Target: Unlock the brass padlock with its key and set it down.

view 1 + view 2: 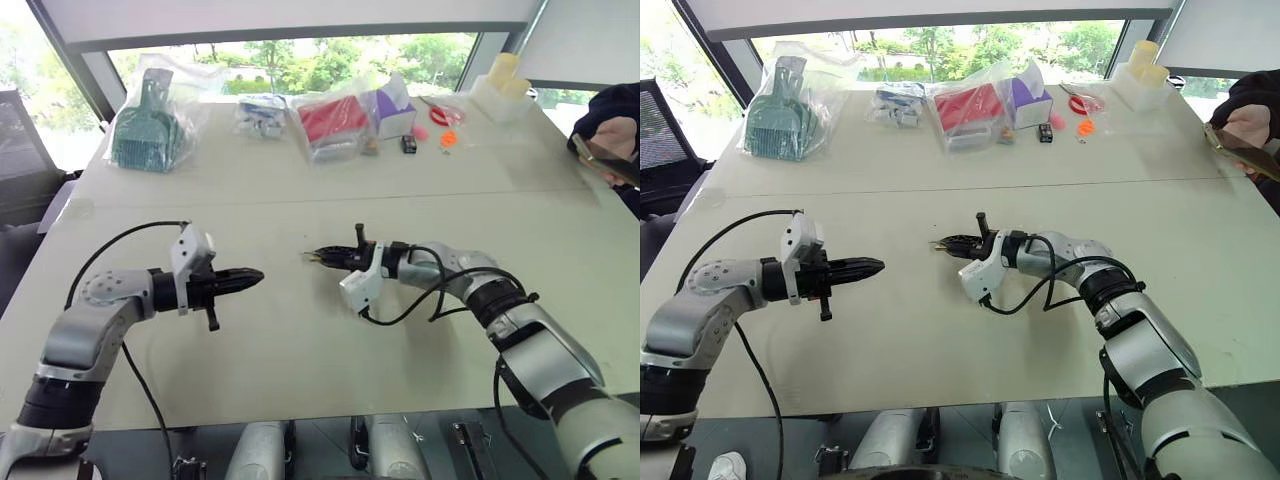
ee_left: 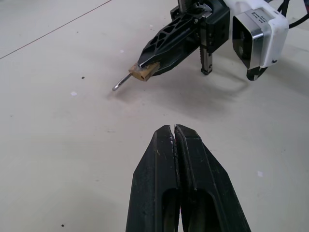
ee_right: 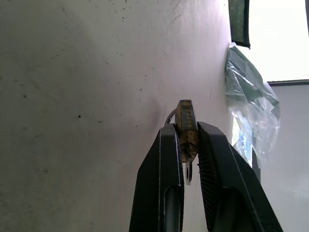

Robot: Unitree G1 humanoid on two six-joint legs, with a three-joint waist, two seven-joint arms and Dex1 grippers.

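Right end effector (image 1: 322, 258) clamped on brass padlock (image 2: 143, 72), shackle toward left end effector (image 1: 255, 275), pinched together.

No readable text anywhere, as far as we can tell

We can't make out a single word, number or logo: the bagged goods (image 1: 330, 125) along the far edge of the table (image 1: 300, 330) may carry printing, but it's too small for us to read, and the brass padlock (image 3: 186, 129) shows no stamp or brand we can pick out on its worn face. The white housing (image 2: 258, 34) on the wrist looks blank to us too.
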